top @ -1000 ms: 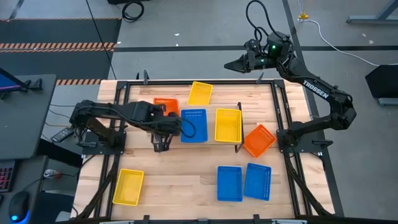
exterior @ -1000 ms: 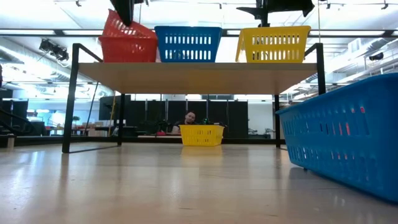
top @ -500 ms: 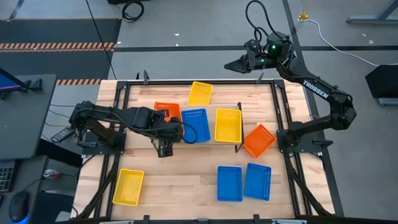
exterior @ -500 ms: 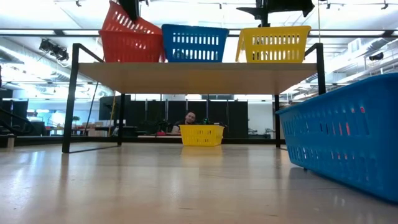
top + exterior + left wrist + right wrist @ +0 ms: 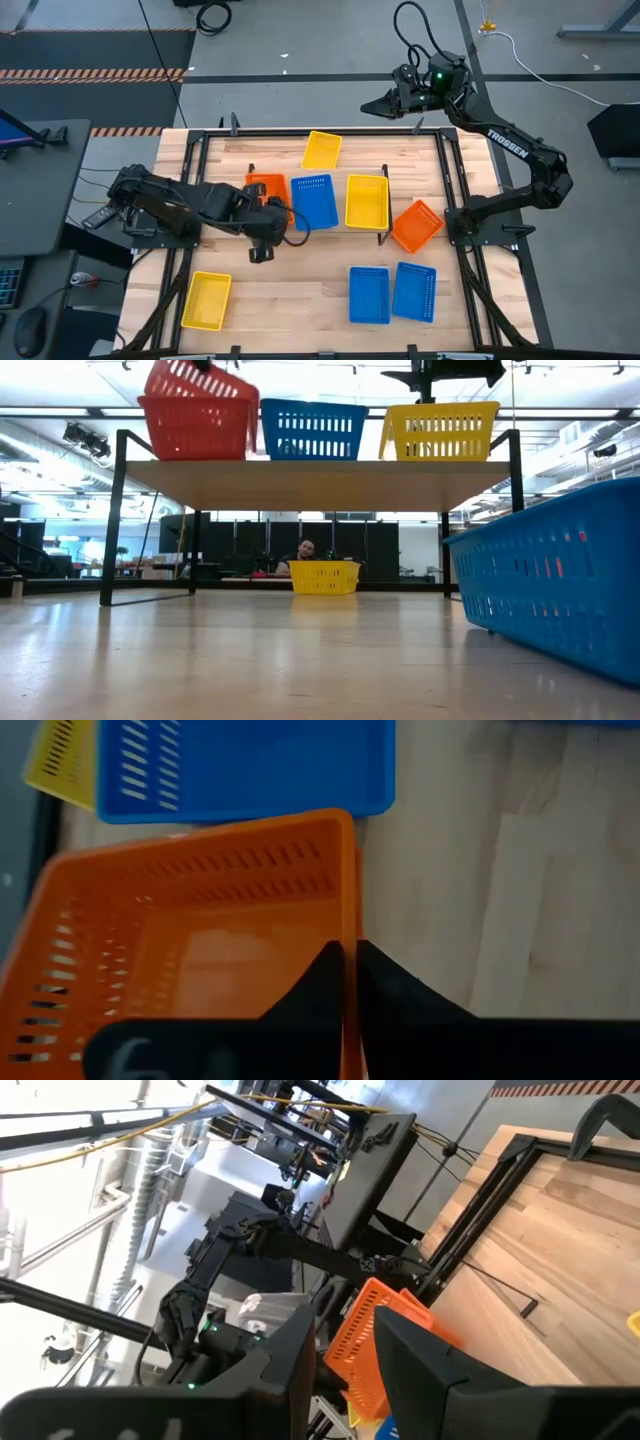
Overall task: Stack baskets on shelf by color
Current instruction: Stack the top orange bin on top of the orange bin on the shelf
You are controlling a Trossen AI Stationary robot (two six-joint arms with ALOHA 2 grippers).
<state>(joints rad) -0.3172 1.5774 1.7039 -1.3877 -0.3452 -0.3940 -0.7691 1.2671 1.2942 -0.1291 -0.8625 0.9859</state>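
Looking down on the table, I see my left gripper (image 5: pixel 350 982) pinching the near wall of an orange basket (image 5: pixel 265 188), which sits tilted at the left end of the shelf (image 5: pixel 320 473). A blue basket (image 5: pixel 313 200) and a yellow basket (image 5: pixel 367 200) stand beside it on the shelf. My right gripper (image 5: pixel 374 104) hangs beyond the table's far edge, fingers slightly apart, holding nothing.

Low wood shelf (image 5: pixel 300 473) on black legs, carrying orange basket (image 5: pixel 195 415) tilted at its left end, blue basket (image 5: pixel 311 428) in the middle, yellow basket (image 5: pixel 438 430) at right, other mesh baskets scattered on the bench: two yellow (image 5: pixel 322 149) (image 5: pixel 206 300), two blue (image 5: pixel 369 294) (image 5: pixel 414 291), one orange (image 5: pixel 416 224)
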